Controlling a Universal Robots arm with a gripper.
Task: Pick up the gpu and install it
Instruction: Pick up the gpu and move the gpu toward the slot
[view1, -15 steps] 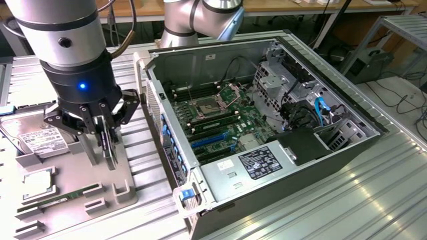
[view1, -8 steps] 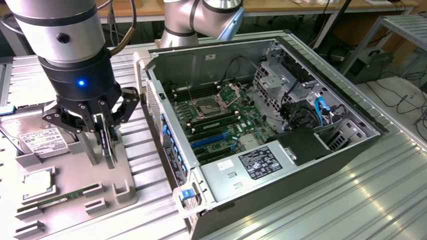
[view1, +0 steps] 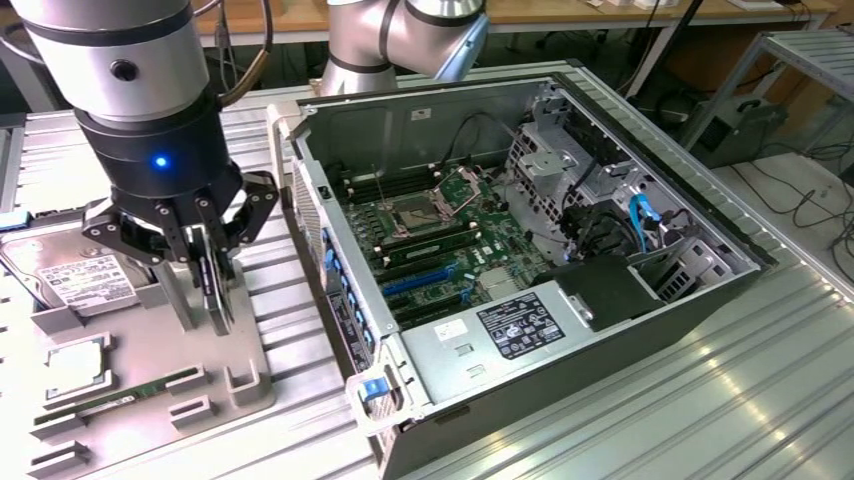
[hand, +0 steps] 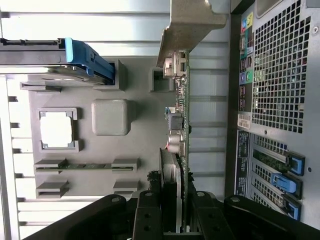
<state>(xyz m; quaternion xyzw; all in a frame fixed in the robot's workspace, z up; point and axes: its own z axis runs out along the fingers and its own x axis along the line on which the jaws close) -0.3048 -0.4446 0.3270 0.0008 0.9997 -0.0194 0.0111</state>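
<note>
Pincer (view1: 203, 262) is closed narrow on the gpu (view1: 216, 292), gripping its two flat faces. The card stands on edge above the grey parts tray (view1: 140, 335), just beside the computer case (view1: 441, 395) on its rear-panel side. Its long axis runs straight out from the pincer. The exterior view does not show whether the lower edge is clear of the tray. The wrist view adds the card edge-on (hand: 184, 117), its metal bracket (hand: 192, 25) at the far end, parallel to the case's rear slot covers (hand: 277, 172).
</note>
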